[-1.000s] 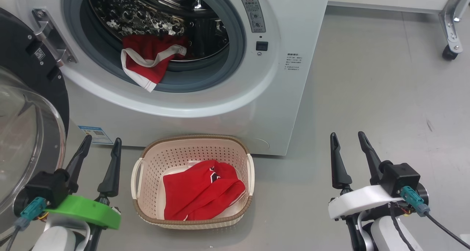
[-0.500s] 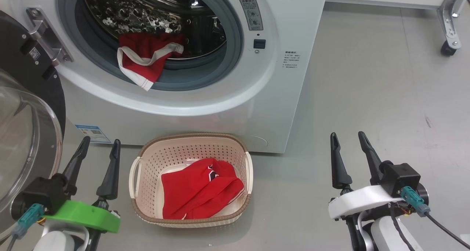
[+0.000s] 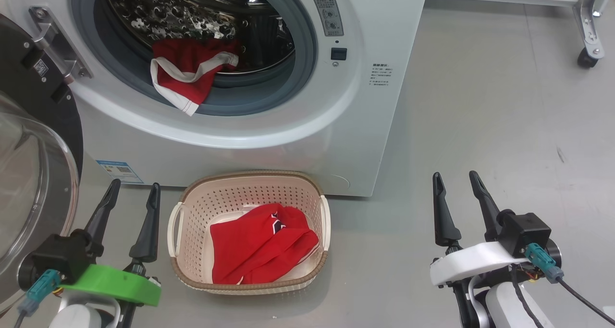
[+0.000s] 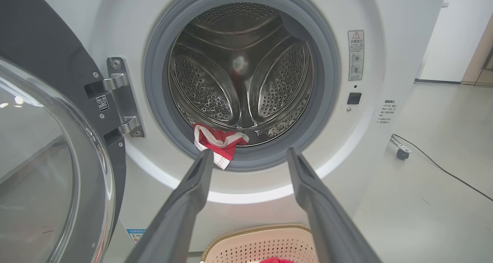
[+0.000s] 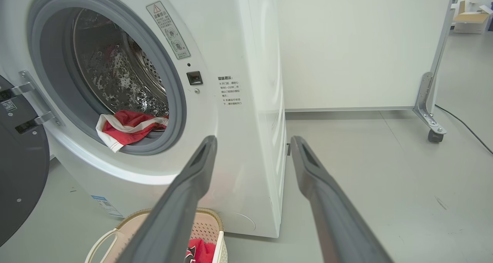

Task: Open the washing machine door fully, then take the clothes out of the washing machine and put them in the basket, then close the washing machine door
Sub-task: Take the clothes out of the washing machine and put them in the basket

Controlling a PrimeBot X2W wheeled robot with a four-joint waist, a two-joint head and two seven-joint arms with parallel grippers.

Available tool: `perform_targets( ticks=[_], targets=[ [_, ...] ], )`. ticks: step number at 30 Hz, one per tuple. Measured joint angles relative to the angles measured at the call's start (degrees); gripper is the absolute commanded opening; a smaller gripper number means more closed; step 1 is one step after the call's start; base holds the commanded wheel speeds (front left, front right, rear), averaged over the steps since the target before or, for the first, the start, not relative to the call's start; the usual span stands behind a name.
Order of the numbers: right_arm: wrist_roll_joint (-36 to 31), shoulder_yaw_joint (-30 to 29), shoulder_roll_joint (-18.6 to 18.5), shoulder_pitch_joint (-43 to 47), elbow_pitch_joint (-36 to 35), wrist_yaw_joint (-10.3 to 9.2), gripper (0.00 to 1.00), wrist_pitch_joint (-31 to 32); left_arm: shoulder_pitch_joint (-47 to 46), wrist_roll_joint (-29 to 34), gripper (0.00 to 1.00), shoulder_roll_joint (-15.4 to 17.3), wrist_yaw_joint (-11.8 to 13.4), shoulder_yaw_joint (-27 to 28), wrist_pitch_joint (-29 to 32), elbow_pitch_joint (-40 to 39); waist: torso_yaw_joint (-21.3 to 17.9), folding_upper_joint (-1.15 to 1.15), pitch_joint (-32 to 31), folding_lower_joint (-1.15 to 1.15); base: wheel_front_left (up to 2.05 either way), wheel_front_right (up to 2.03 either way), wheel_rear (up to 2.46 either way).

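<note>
The white washing machine (image 3: pixel 298 140) stands open, its black-rimmed glass door (image 3: pixel 29 174) swung out to the left. A red garment with white trim (image 3: pixel 185 76) hangs over the grey gasket at the drum's lower lip; it also shows as a red garment (image 4: pixel 217 143) and a red garment (image 5: pixel 125 130). Another red garment (image 3: pixel 262 244) lies in the cream basket (image 3: pixel 192 212) on the floor before the machine. My left gripper (image 3: pixel 133 193) is open left of the basket, empty. My right gripper (image 3: pixel 455 181) is open well to the right, empty.
Grey floor spreads to the right of the machine. A white panel on a metal leg with a black caster (image 3: pixel 587 61) stands at the far right, and a black cable (image 5: pixel 464 126) runs along the floor near it.
The whole head view has shifted slightly, so the machine and basket sit a little higher and further left. Both grippers stay open and still.
</note>
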Motion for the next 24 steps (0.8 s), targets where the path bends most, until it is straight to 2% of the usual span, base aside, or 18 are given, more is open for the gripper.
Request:
perform_targets(
  ticks=[24],
  targets=[
    [0.0, 0.32, 0.0, -0.01, -0.67, -0.1, 1.0, 0.0, 0.46, 0.86, 1.0, -0.22, 0.0, 0.54, 0.0, -1.23, -0.56, 0.0, 1.4, 0.0, 0.0, 0.0, 0.0]
  ],
)
